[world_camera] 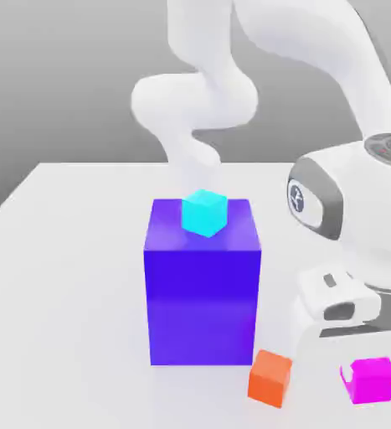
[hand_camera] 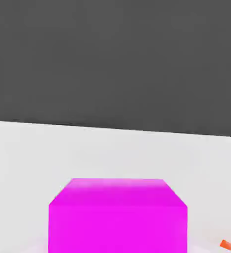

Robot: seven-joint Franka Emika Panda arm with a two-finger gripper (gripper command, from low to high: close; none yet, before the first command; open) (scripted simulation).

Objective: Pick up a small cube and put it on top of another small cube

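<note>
Jaws narrowed onto the magenta cube (world_camera: 372, 379), low at the exterior view's right front corner of the white tabletop (world_camera: 64, 276). Cube partly hidden behind the white hand. Same magenta cube (hand_camera: 117, 216) close before the hand camera. Just beside it, an orange cube (world_camera: 270, 378). Behind that in the exterior view, a big blue-violet block (world_camera: 203, 293) carrying a cyan cube (world_camera: 204, 212).

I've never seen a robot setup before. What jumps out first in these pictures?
The big blue-violet block stands mid-table with a small cyan cube on top. At its foot, toward the exterior view's right, lie an orange cube and a magenta-pink cube, under the white arm.
</note>
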